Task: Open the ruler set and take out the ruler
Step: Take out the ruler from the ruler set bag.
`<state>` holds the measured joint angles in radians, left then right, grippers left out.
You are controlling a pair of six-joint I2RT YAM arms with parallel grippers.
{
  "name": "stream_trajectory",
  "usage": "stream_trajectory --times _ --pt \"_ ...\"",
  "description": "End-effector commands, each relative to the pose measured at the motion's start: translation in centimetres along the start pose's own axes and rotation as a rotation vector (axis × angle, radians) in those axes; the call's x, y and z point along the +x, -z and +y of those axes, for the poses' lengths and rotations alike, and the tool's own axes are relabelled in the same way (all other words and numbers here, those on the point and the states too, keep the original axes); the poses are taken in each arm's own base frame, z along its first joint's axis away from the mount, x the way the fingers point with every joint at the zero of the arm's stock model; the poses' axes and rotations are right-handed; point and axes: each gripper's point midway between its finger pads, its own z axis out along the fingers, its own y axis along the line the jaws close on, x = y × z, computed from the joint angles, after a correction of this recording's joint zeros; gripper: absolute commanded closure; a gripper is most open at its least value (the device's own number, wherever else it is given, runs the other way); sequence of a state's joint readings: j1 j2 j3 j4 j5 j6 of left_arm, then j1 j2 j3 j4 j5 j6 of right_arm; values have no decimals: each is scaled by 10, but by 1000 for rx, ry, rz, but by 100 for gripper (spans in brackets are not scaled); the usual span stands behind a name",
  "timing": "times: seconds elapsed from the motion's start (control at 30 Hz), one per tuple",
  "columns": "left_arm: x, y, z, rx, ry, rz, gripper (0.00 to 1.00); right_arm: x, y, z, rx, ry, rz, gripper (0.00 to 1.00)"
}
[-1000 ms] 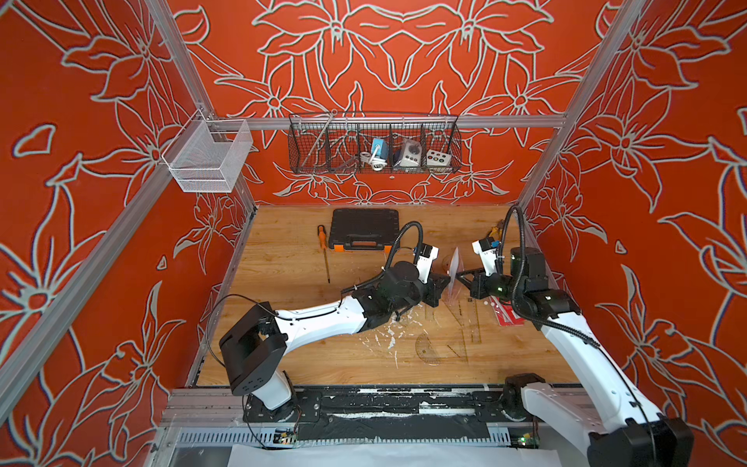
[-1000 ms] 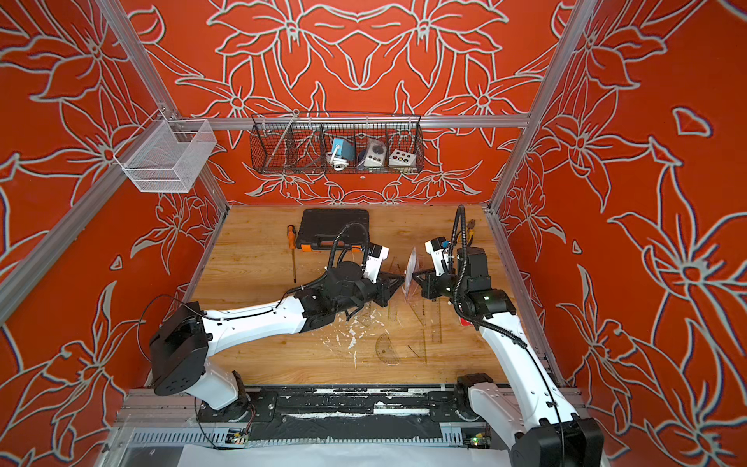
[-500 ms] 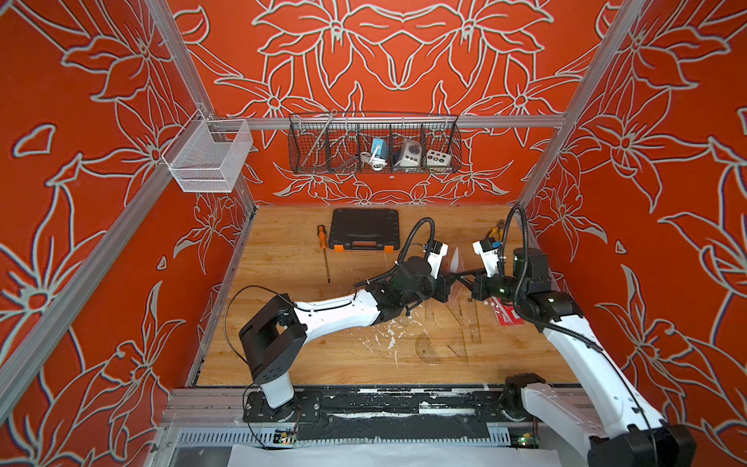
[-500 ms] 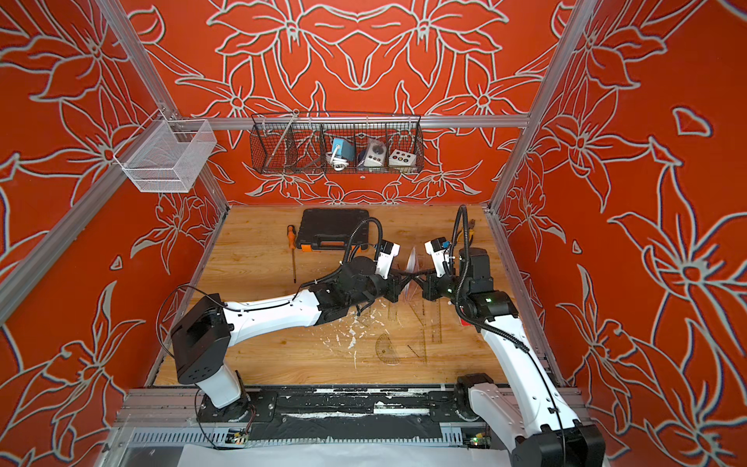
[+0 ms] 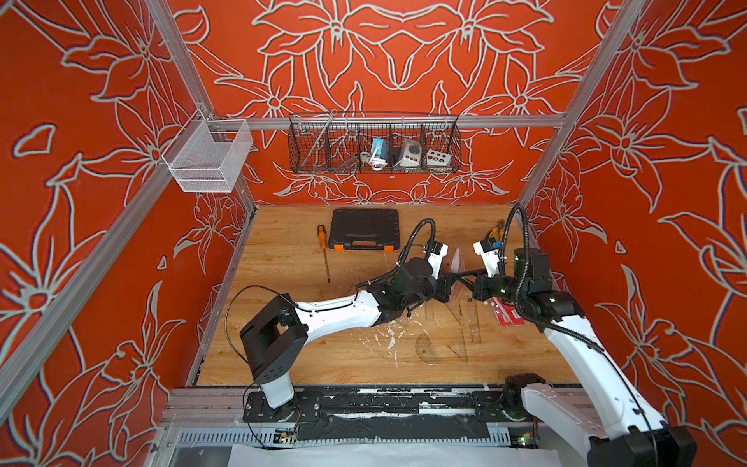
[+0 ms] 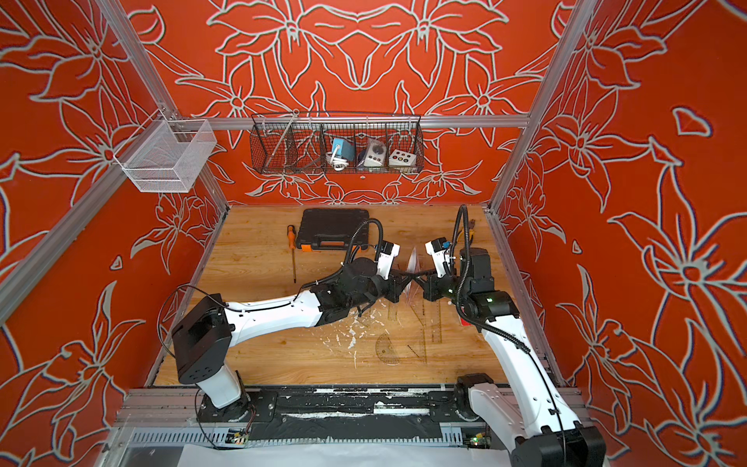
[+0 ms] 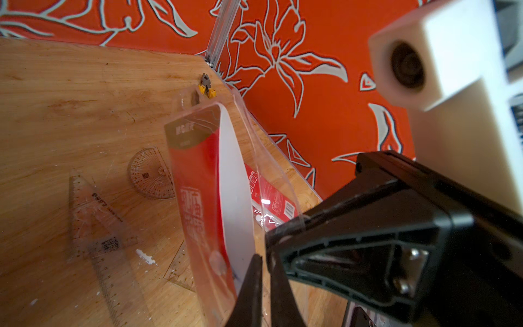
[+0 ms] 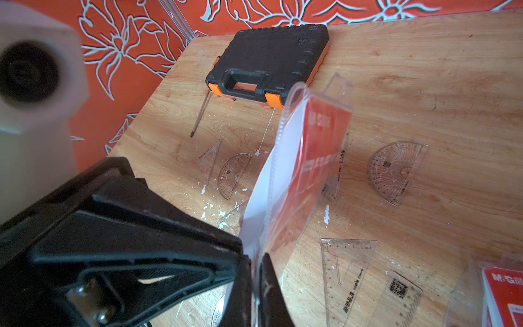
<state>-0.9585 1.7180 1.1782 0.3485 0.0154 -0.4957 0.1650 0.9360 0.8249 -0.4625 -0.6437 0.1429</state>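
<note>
found, at the left in both top views, an orange-handled screwdriver point(image 5: 323, 250) lying on the wooden table point(image 5: 343, 364) just beside a closed black tool case point(image 5: 364, 234). saw, further right, the left gripper point(image 5: 453, 279) and the right gripper point(image 5: 465, 278) meeting tip to tip above the table, with the ruler set point(image 5: 456, 260) only a pale upright sliver between them. learned more from the left wrist view: the ruler set point(image 7: 195, 184) as a clear sleeve with a red card inside, held on edge, one clear wall standing apart from the card, and the left gripper's fingers point(image 7: 252, 283) pinched narrow on its lower edge. confirmed in the right wrist view the right gripper point(image 8: 254, 271) clamped tight on the sleeve's rim. made out loose clear pieces only faintly from above, yet plainly at the right wrist: a protractor point(image 8: 396, 170) and a set square point(image 8: 342, 269) flat on the wood. noted, far right, a second red pack point(image 5: 510, 318) under the right arm and pliers point(image 7: 206, 85) in the corner.
</note>
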Motion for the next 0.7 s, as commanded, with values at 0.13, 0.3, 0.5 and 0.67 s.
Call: stream_trajectory --times 0.13,0.3,0.5,0.67 --pt "9 -2 36 -125 10 -1 89 -16 18 29 -89 65 -35 100" --pt "-3 10 29 -78 14 -57 96 -15 18 27 -80 61 -27 100" --pt "-18 21 15 -16 6 -105 100 -13 13 25 -82 52 -17 100" --pt "-16 15 9 35 -1 -70 99 -15 15 27 -90 54 -21 100"
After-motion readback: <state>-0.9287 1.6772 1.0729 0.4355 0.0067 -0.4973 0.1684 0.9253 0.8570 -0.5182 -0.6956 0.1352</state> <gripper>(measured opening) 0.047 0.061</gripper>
